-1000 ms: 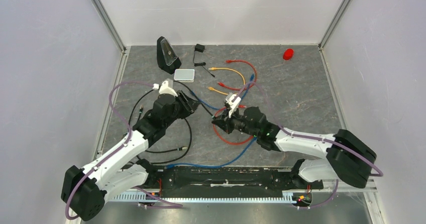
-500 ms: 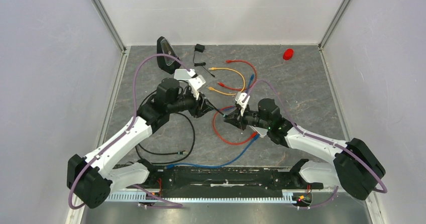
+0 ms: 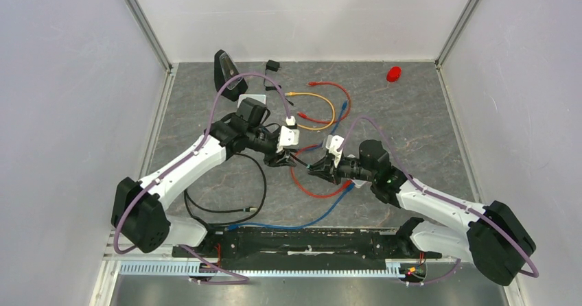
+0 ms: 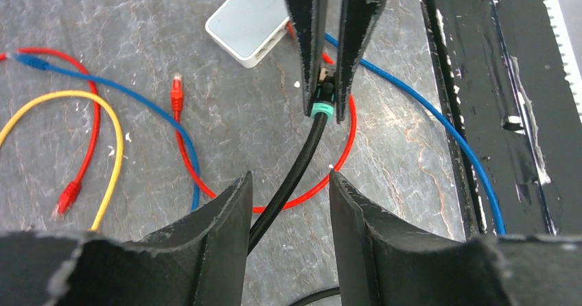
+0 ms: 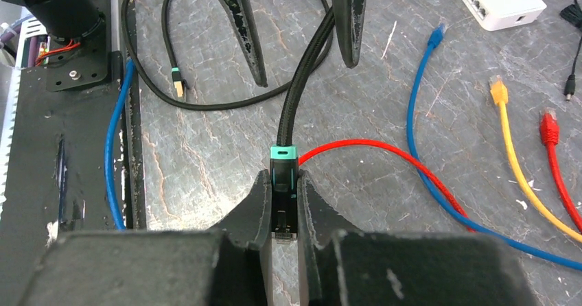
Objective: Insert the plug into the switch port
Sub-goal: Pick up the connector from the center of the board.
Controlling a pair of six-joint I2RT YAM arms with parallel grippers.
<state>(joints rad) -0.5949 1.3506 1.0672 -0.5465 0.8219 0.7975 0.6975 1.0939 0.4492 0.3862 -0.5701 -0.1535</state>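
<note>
Cabling lay nearest the arm bases: a blue cable [image 3: 322, 213] ran along the near edge of the desk [image 3: 412, 134], and a red cable [image 3: 312, 189] looped just beyond it. Above that loop I found the right claw [image 5: 283, 179] clamped narrowly on the plug [image 4: 321, 100], a black connector with a teal collar that stood just clear of the fingertips. The plug was held off the desk surface, well apart from the switch port.

Facing it, the left claw [image 4: 288, 177] stood open. The black cable [image 4: 295, 169] ran from the plug between its two fingers. I could not tell whether either finger touched the cable.

Further out, the switch [image 5: 497, 1], a flat pale box, lay on the desk beyond the left arm, partly hidden by it from above. The right wrist view showed a row of ports along one edge. Beside it stood a black wedge device [image 3: 226, 73]. A yellow cable [image 3: 319, 97] lay to the right of the switch, and a small red object [image 3: 393, 73] sat at the far right corner.
</note>
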